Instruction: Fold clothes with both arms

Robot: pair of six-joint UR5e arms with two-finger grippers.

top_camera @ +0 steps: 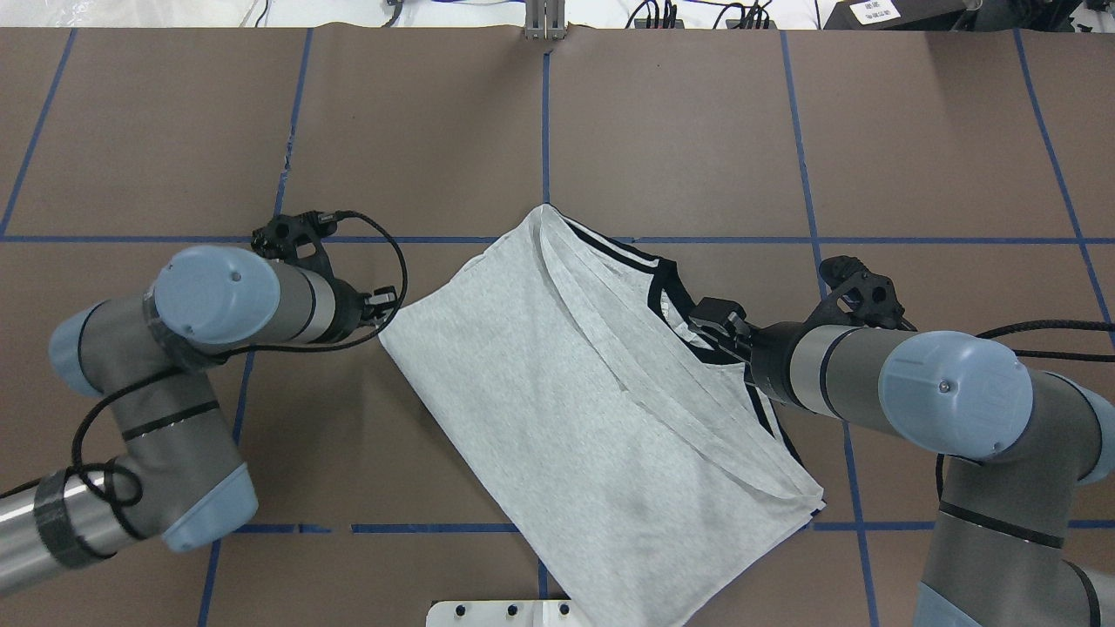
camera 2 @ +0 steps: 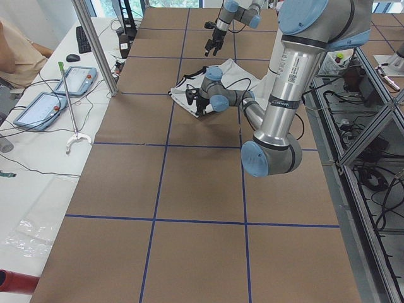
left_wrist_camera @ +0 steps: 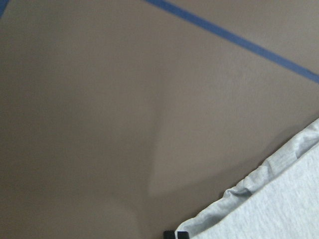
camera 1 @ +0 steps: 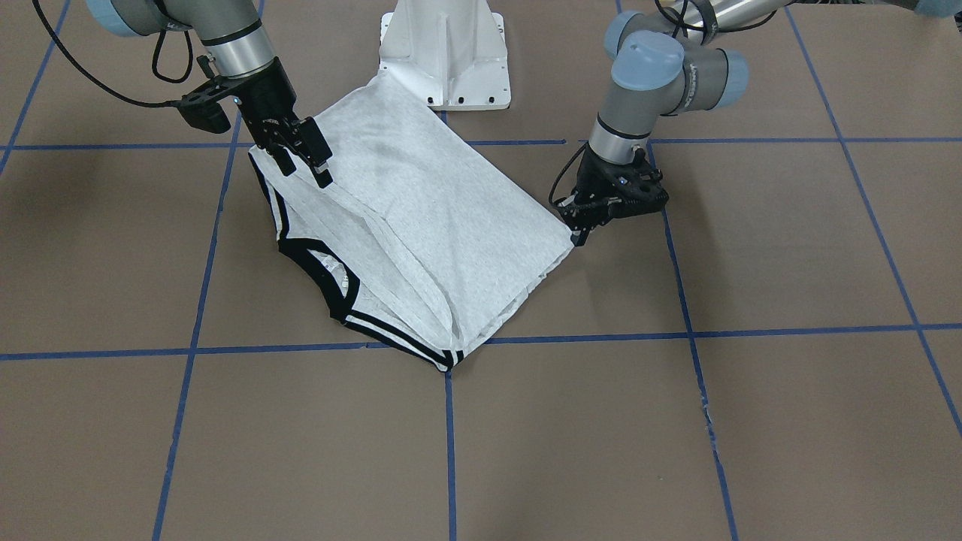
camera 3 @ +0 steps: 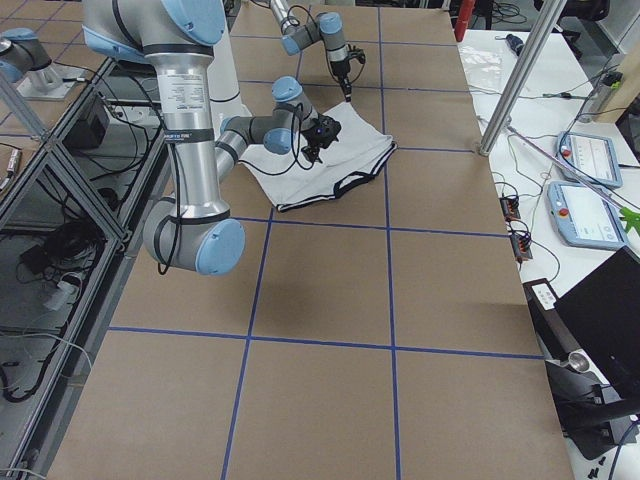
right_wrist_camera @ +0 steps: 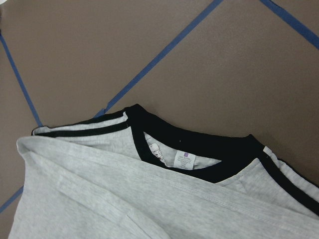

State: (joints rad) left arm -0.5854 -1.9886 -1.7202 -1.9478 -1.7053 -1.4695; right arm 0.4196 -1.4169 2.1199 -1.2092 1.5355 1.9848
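The grey T-shirt (camera 1: 443,225) lies folded flat and skewed on the table, its black collar (right_wrist_camera: 199,144) and striped trim at one end. My left gripper (camera 1: 579,234) is low at the shirt's plain hem corner (left_wrist_camera: 234,194). In the left wrist view its fingertips (left_wrist_camera: 175,234) meet at the cloth's edge, so it looks shut on that corner. My right gripper (camera 1: 307,167) hovers open over the collar end, with nothing between its fingers. The same right gripper (top_camera: 710,320) sits beside the collar in the overhead view. The print is hidden.
The white pedestal base (camera 1: 445,52) stands just behind the shirt. Blue tape lines (camera 1: 449,436) grid the brown table. Off the table's far side are tablets (camera 2: 41,107), a keyboard and a person's arm (camera 2: 19,50).
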